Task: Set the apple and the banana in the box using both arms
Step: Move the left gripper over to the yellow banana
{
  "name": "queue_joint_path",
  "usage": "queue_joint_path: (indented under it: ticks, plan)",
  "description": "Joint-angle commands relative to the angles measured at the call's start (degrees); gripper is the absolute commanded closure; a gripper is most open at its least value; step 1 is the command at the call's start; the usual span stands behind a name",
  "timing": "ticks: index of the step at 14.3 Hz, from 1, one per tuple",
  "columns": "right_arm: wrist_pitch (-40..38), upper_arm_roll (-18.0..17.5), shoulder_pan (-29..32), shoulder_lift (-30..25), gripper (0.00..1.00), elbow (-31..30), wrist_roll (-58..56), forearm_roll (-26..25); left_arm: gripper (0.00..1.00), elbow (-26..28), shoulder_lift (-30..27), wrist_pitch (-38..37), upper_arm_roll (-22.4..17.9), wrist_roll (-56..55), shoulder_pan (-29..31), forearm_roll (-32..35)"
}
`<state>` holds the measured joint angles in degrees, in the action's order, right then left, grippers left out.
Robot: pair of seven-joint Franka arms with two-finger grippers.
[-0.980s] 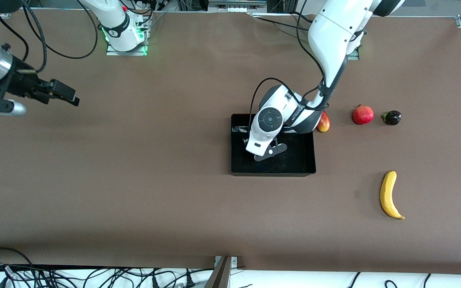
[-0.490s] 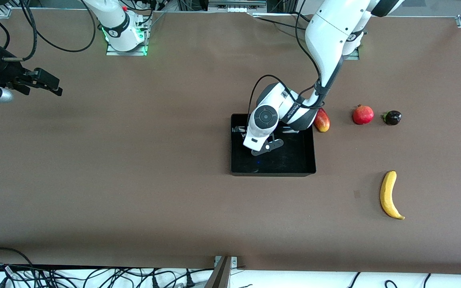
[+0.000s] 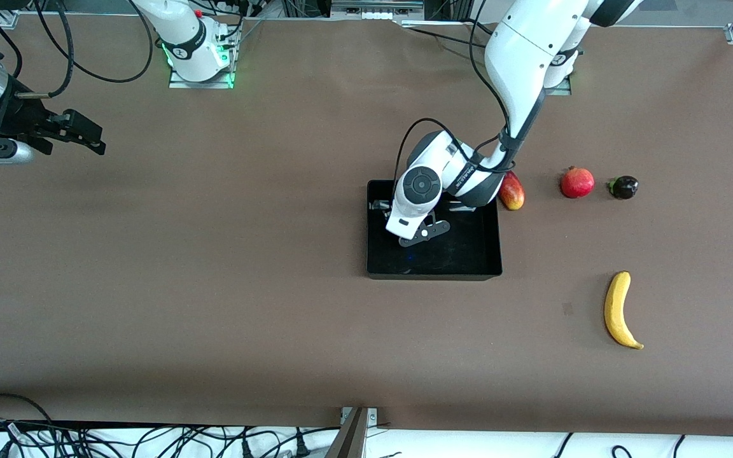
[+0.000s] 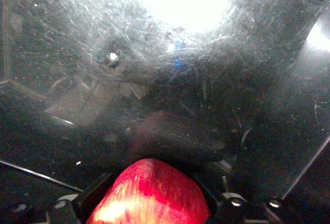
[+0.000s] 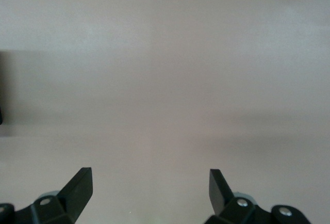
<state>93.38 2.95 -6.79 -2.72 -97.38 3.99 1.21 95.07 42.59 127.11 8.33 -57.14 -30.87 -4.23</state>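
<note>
A brown tabletop point(image 3: 214, 286) carries a black box point(image 3: 468, 261) near its middle; the left arm reaches down into the box, and its left pincer point(image 4: 149, 203) sits low over the scratched glossy floor with the apple point(image 4: 152, 195) between its fingers point(image 4: 93, 198); the wrist view shows the fruit's sides against the pads, though whether the grip is firm or slackening I cannot tell. A red-yellow mango point(image 3: 512, 191) lies just beside the box's wall toward the left arm's end; a round red fruit point(image 3: 577, 182) and a small dark fruit point(image 3: 624, 187) sit in a row past it. The banana point(image 3: 618, 310) lies on the tabletop, well apart from the box, nearer the front camera than that row. The right pincer point(image 3: 80, 135) waits in the air over bare tabletop at the right arm's end, fingers spread wide, gripping nothing.
</note>
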Motion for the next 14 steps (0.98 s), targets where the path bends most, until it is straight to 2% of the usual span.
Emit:
queue_joint_path:
  ticks: [1,3,5,7,8,9,11,12,14]
  plan:
    - [-0.5,-1.0,0.9,1.6,0.0,3.3,0.2,-0.9,0.0,1.0,-0.2,-0.8,0.5,-0.6,1.0,1.9]
    - [-0.7,-0.9,1.0,1.8,0.0,3.6,0.1,-1.1,0.0,-1.4,-4.7,-8.0,0.5,0.2,3.8,1.9]
    - [-0.7,-0.8,1.1,1.8,0.0,4.0,0.1,-1.2,0.0,-8.6,-7.0,-18.3,0.5,2.5,8.3,1.9]
    - [-0.7,-0.8,1.0,1.8,0.0,4.3,0.2,-2.2,0.0,-15.2,-7.6,-26.8,0.5,11.7,14.7,1.9]
    - [-0.5,-0.8,1.1,1.9,0.0,4.4,0.2,-2.2,0.0,-16.7,-7.6,-28.8,0.4,17.4,18.2,2.0]
    - [-0.4,-0.8,1.0,1.9,0.0,4.4,0.3,-2.3,0.0,-17.1,-7.8,-29.5,-0.4,24.4,20.9,2.4]
    - [-0.5,-0.7,1.1,1.9,0.0,4.4,0.3,-2.3,0.0,-17.1,-7.5,-28.9,-2.5,40.0,24.9,8.8]
    - [-0.5,-0.7,1.1,1.9,0.0,4.4,0.3,-2.3,0.0,-16.9,-7.0,-26.8,-2.5,47.0,28.7,11.3]
    - [-0.5,-0.7,1.1,1.9,0.0,4.4,0.4,-2.2,0.0,-16.5,-5.3,-19.1,-2.4,58.8,34.2,12.0]
